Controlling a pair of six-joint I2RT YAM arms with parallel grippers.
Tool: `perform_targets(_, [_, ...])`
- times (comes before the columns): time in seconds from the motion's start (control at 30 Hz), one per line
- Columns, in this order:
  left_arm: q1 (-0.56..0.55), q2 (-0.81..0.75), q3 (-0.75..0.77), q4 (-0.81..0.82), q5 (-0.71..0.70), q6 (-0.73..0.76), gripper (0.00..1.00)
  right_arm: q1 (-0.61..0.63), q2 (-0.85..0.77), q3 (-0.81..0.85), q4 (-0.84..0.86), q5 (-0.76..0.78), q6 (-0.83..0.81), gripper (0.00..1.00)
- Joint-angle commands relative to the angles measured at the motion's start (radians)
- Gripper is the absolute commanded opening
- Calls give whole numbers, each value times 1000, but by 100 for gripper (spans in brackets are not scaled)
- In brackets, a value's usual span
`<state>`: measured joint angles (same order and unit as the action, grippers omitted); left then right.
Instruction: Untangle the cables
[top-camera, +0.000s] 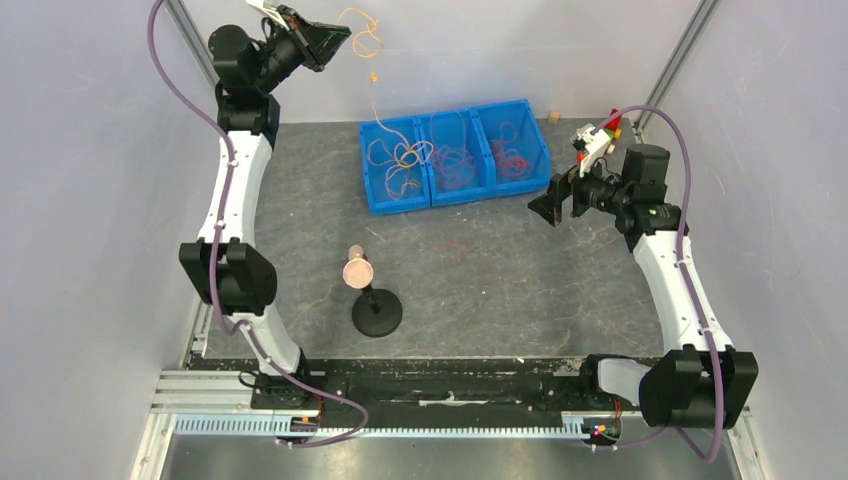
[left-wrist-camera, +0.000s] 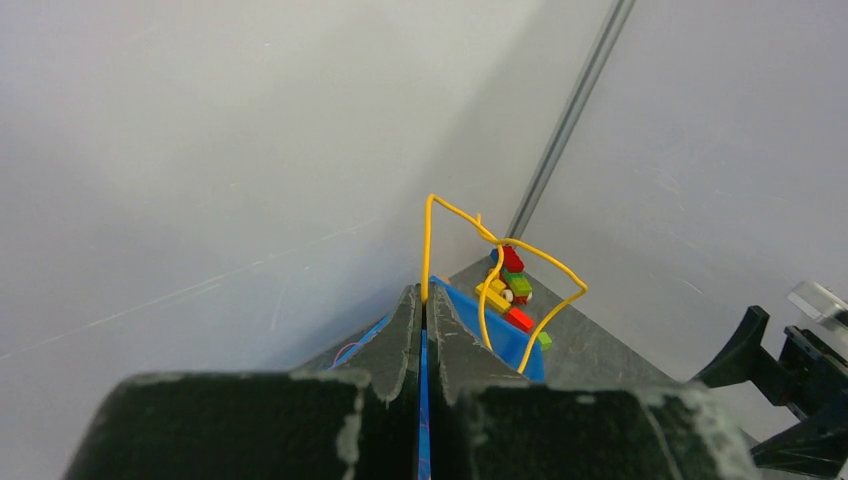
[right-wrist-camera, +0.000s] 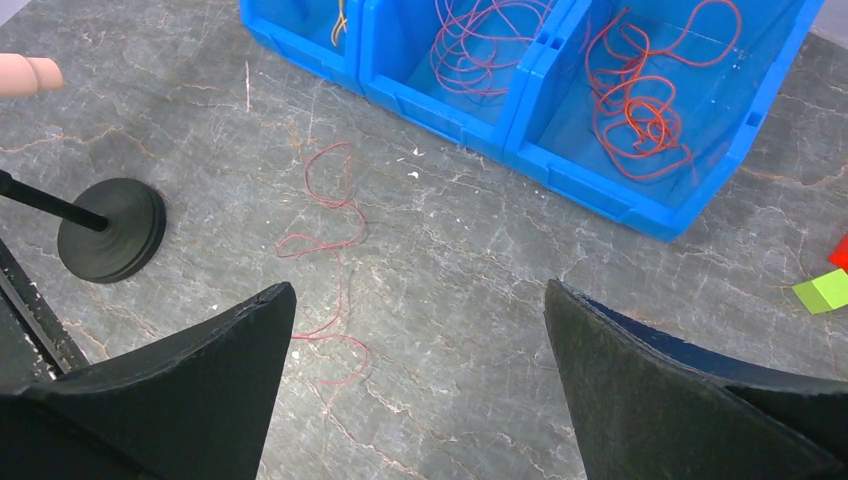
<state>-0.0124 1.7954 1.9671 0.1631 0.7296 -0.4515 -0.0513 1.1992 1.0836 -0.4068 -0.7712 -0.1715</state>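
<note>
My left gripper (top-camera: 338, 38) is raised high at the back left and is shut on a yellow cable (top-camera: 366, 42). The cable hangs in loops down toward the left compartment of the blue bin (top-camera: 400, 203). In the left wrist view the fingers (left-wrist-camera: 425, 296) pinch the yellow cable (left-wrist-camera: 500, 248) at their tips. Orange and yellow cables (top-camera: 402, 158) lie in the left compartment, pink-purple ones (right-wrist-camera: 480, 40) in the middle and red ones (right-wrist-camera: 645, 100) in the right. A loose pink-red cable (right-wrist-camera: 325, 230) lies on the table. My right gripper (right-wrist-camera: 420, 290) is open and empty above the table, right of that cable.
A black stand (top-camera: 377, 314) with a peach knob (top-camera: 358, 271) stands near the front edge of the table, left of the middle, and its base (right-wrist-camera: 110, 228) shows in the right wrist view. Coloured toy bricks (left-wrist-camera: 508, 288) lie at the back right, beyond the bin. Grey walls close in the back and both sides.
</note>
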Motion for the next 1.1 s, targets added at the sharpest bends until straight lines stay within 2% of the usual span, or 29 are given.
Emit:
perform_targets(0.0, [-1, 73, 81, 19, -3, 31, 2, 0, 8, 43, 11, 13, -2, 98])
perform_targets(0.2, [-7, 159, 111, -16, 0, 123, 2, 1, 34, 44, 12, 15, 5, 98])
perform_targets(0.33, [-18, 187, 46, -84, 47, 225, 2, 1, 49, 37, 12, 15, 4, 98])
perform_targets(0.53, [-55, 190, -125, -211, 11, 403, 2, 1, 63, 4, 14, 7, -8, 98])
perform_targets(0.73, [-104, 247, -172, -341, -133, 550, 2, 1, 74, -14, 13, 12, -18, 98])
perform_targets(1.0, [-164, 352, -28, -548, -411, 605, 3, 9, 107, -43, 8, 3, -37, 98])
perform_targets(1.07, [-167, 370, 19, -604, -465, 599, 9, 24, 120, -50, 13, 9, -41, 98])
